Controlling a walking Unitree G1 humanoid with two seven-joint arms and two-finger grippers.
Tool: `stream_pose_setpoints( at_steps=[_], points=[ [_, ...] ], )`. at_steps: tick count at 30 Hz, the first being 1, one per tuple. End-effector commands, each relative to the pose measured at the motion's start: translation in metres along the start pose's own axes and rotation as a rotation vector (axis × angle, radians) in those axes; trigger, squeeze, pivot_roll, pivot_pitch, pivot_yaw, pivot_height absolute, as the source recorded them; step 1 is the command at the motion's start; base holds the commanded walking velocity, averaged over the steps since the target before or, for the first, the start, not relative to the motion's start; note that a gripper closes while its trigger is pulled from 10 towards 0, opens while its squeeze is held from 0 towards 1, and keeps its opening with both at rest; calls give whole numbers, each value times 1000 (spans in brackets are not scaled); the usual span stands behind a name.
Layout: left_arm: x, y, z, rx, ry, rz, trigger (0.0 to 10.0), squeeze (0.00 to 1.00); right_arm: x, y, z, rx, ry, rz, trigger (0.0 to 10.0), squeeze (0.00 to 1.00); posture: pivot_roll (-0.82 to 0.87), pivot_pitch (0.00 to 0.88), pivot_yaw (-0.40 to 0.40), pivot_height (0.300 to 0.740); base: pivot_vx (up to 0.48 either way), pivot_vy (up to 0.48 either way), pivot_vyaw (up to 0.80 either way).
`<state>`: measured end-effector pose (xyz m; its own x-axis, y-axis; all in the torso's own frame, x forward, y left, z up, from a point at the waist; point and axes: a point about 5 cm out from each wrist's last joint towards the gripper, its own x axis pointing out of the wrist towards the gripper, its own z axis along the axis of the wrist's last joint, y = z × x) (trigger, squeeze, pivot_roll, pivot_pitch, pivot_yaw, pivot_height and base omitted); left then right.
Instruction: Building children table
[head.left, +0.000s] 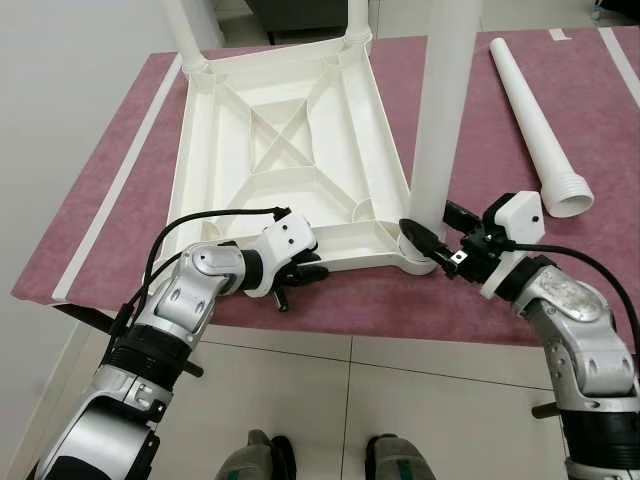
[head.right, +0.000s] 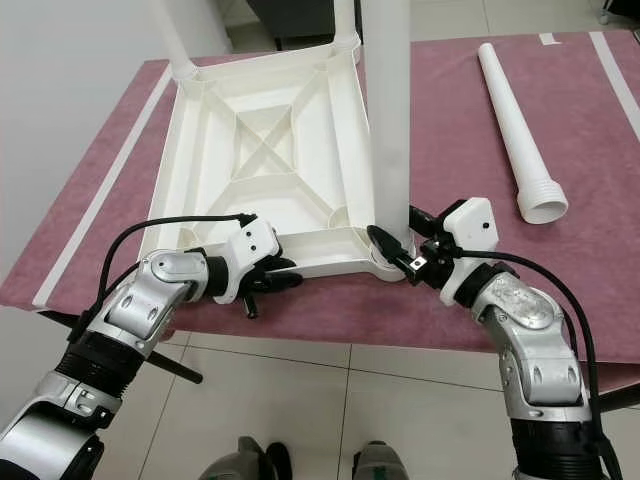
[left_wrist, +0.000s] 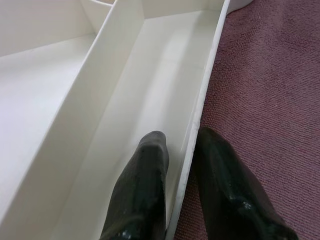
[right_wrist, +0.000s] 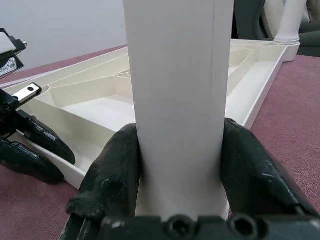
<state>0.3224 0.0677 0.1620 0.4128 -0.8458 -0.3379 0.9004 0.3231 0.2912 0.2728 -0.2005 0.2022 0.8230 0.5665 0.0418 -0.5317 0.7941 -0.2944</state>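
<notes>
At tabletop (head.left: 290, 120) rim: left fingers (left_wrist: 145, 190).

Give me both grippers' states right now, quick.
Left gripper: open around the tabletop's near rim.
Right gripper: shut on the upright leg at its base.

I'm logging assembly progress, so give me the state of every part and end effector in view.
Tabletop: upside down on the maroon mat, ribs facing up.
Near-right leg: upright in its corner socket, gripped at its base.
Two far legs: upright in their corners.
Loose leg: lying on the mat, not fitted.
Left end effector: open around the tabletop's near rim.
Right end effector: shut on the near-right leg.
</notes>
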Motion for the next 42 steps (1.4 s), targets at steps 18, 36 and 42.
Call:
stream_pose_setpoints(
  at_steps=[18,36,42],
  points=[
    [0,0,-5,-40,1,25,10000,0,-22,27,-31,27,50,-105,10000,0,-137,188,191,740,0,0,0],
    [-27,26,2,76,29,-5,10000,0,-24,19,-22,22,5,-176,10000,0,-132,178,192,740,0,0,0],
    [-27,26,1,76,37,-9,10000,0,-23,20,-24,27,-16,-260,10000,0,-132,178,192,740,0,0,0]
  ],
)
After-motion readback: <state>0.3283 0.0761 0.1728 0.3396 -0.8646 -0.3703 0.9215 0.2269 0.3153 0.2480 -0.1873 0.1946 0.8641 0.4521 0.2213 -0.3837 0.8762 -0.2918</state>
